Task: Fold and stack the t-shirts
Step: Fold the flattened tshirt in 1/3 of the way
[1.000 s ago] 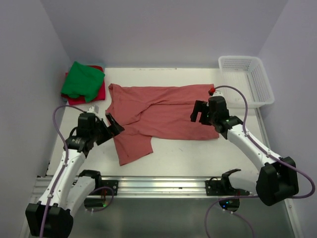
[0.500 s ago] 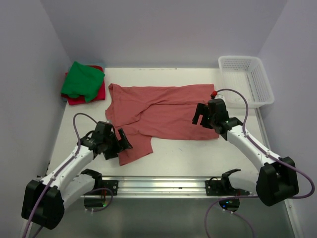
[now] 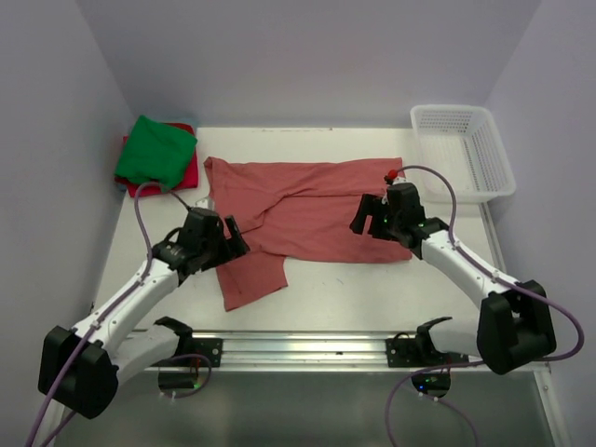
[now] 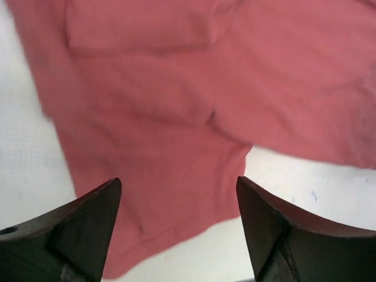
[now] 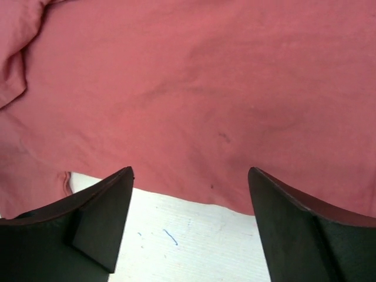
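While both arms reach in from the near edge, the faded brick-red t-shirt [image 3: 317,205] lies spread and wrinkled across the middle of the worktop [image 3: 345,289], one part of it trailing toward the near-left. The left tool [image 3: 233,240] hangs at that trailing part. Its wrist view shows its fingers [image 4: 88,223] standing apart with nothing clamped, red cloth below the gap and bare worktop on either side. The right tool [image 3: 361,216] hangs over the shirt's right portion, near the hem. Its fingers [image 5: 100,205] are likewise spread wide and grip nothing, and the hem runs between them above a small blue mark [image 5: 170,237] on the white surface. Neither tool touches the cloth. At the far-left corner the green t-shirt [image 3: 154,149] sits bunched on top of the red-pink t-shirt [image 3: 172,182], just beside the big shirt's corner. The white mesh basket [image 3: 466,154] stands at the far-right corner.
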Robot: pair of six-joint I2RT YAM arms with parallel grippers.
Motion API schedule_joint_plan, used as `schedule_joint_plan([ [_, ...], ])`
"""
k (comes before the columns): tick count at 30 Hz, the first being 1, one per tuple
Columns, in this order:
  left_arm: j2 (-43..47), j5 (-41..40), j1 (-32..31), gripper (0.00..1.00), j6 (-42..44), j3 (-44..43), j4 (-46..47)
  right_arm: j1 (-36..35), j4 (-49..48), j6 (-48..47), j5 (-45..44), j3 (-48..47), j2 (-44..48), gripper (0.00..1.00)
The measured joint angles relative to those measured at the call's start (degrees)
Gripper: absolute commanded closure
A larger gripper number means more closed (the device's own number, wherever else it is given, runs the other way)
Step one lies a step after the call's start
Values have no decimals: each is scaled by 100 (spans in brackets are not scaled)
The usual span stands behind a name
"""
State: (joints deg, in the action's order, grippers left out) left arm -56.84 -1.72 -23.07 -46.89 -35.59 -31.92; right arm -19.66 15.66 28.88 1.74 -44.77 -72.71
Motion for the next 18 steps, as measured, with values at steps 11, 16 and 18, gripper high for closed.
schedule_joint_plan([
  [11,-2990,-345,0,100,1423,-1862,2260,-4,-903,55,1602,-227,-1322,100],
  [16,-3681,-476,79,100,1676,-2122,2553,-103,-1478,232,2535,-984,-2330,100],
  [18,-3775,-459,162,100,1722,-2122,2594,-197,-1674,308,2824,-1355,-2680,100],
])
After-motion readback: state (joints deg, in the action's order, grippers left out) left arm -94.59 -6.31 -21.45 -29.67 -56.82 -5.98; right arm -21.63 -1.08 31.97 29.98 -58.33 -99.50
